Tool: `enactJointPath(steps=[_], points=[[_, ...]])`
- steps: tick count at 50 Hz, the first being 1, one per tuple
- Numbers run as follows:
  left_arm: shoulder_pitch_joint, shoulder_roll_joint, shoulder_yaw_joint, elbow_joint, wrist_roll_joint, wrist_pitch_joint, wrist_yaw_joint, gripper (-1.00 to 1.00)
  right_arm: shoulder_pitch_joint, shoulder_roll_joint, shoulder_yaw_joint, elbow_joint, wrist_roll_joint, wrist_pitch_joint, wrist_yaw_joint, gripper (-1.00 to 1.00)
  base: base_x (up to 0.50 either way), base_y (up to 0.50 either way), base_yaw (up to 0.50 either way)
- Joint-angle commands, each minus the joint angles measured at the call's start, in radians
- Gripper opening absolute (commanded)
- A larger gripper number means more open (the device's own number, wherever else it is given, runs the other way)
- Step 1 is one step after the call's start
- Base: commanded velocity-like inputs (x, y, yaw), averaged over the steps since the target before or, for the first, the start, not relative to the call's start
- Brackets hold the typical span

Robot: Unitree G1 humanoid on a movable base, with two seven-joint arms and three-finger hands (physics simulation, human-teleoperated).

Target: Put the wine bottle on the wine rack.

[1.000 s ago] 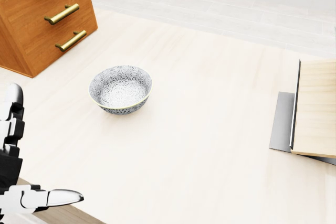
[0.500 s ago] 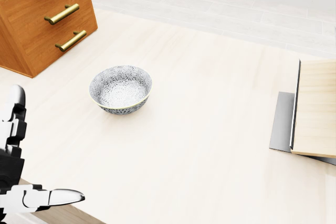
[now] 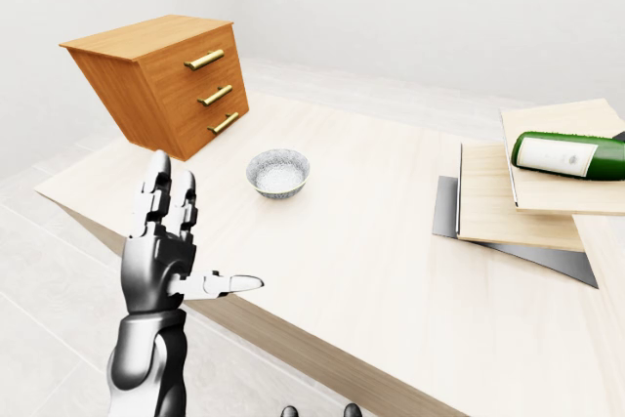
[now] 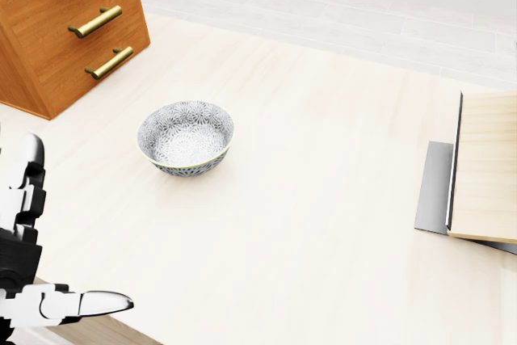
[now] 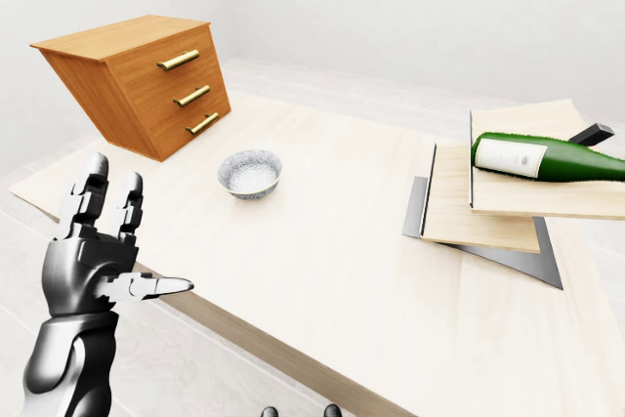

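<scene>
1. Left hand (image 3: 161, 261): raised at about 8 o'clock in the left-eye view, beside the near edge of the desk (image 3: 371, 271). Fingers (image 3: 156, 192) spread and upright, thumb pointing toward 3 o'clock; the hand grips nothing and touches nothing.
2. Wooden drawer chest (image 3: 166, 80): at 10 o'clock in the left-eye view, tilted, three drawers with brass handles (image 3: 203, 60). It rests on the desk at its far left corner.
3. Patterned bowl (image 4: 186, 136): upright on the desk, toward 4 o'clock of the chest, apart from it. Interior shows nothing inside.
4. Desk surface: pale wood, wide bare stretch between bowl and rack.
5. Wine rack (image 5: 488, 207): at 3 o'clock in the right-eye view, light wooden boards stacked in steps over a grey metal base plate (image 5: 508, 251).
6. Wine bottle (image 5: 547, 158): green glass, white label, lying on its side on the upper board of the rack, at 2 o'clock in the right-eye view. Its right end runs out of the picture. No hand is in contact with it.
7. Right hand: cannot tell its state; only two small dark tips (image 3: 317, 411) show at 6 o'clock on the bottom edge of the left-eye view, and whose they are is not clear.
</scene>
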Motion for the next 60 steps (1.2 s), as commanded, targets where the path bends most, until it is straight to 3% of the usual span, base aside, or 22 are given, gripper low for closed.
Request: enactJointPath(steps=[1,16,26,47,60], points=[[0.000,0.001,0.001,-0.005,-0.004,0.000,0.001,1.00,0.013,-0.070,-0.027,-0.098,0.055,0.000,-0.003,1.00,0.00,0.00,0.00],[0.000,0.000,-0.001,-0.012,-0.007,0.000,0.002,1.00,0.097,-0.099,-0.169,-0.419,0.280,0.000,-0.183,1.00,0.00,0.00,0.00],[-0.007,0.002,-0.004,-0.011,-0.010,0.000,0.002,1.00,0.138,-0.093,-0.182,-0.535,0.368,0.000,-0.235,1.00,0.00,0.00,0.00],[0.005,0.001,-0.015,-0.073,-0.012,0.000,0.007,1.00,0.209,-0.078,-0.307,-0.847,0.635,0.000,-0.472,1.00,0.00,0.00,0.00],[0.005,-0.002,-0.018,-0.084,-0.010,0.000,0.004,1.00,0.249,-0.086,-0.333,-0.968,0.777,0.000,-0.579,1.00,0.00,0.00,0.00]])
